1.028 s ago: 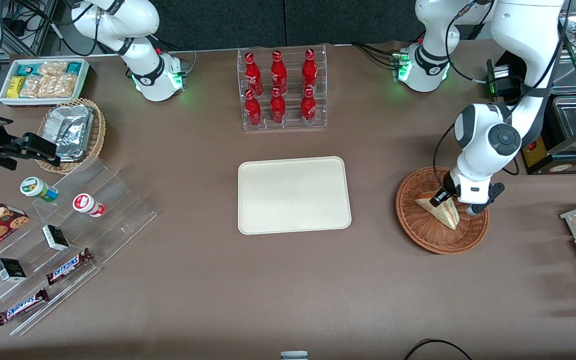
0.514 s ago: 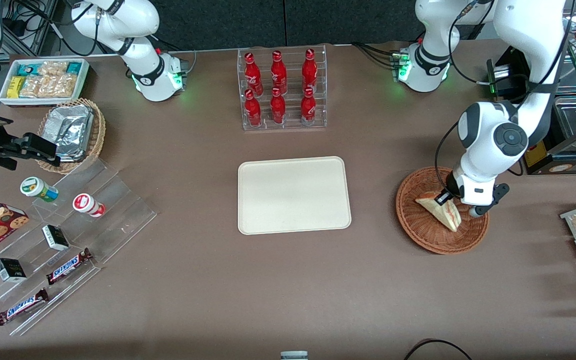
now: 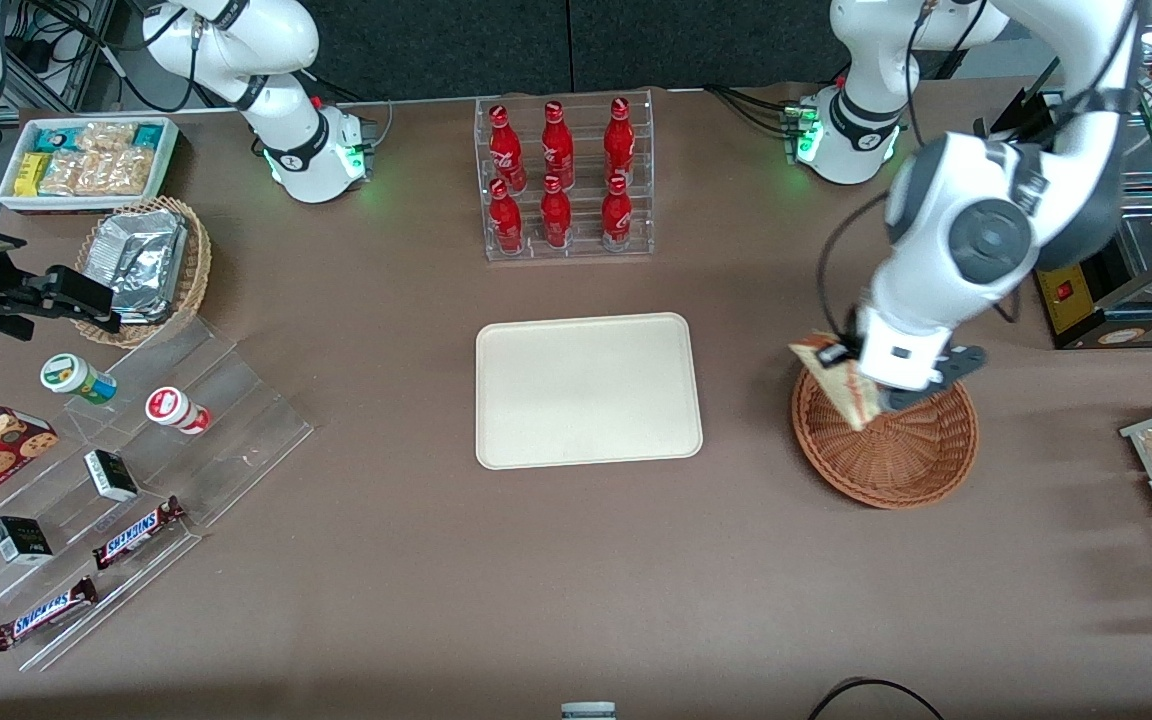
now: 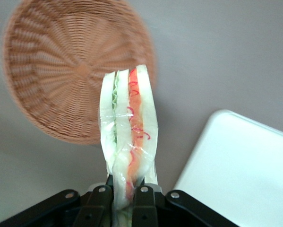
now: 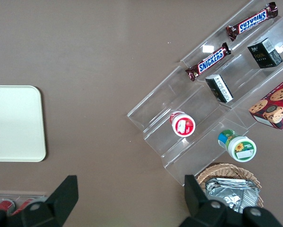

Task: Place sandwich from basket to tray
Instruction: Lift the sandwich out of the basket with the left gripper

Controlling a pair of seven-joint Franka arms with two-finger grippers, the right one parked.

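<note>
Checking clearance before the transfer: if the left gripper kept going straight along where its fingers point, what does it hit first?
Probably the basket: the gripper, shut on the sandwich, points down over its rim nearest the tray. Depth is unclear.

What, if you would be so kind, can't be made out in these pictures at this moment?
- End effector: shut on the sandwich; in the front view the arm's wrist covers it.
- Sandwich's gripped end: cut off by the left wrist view's edge.
- Basket: the part of its rim farthest from the front camera is covered by the sandwich and wrist.

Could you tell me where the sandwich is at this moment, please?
The sandwich is clamped in the gripper, lifted above the basket rim on the side facing the tray, toward the working arm's end of the table.
</note>
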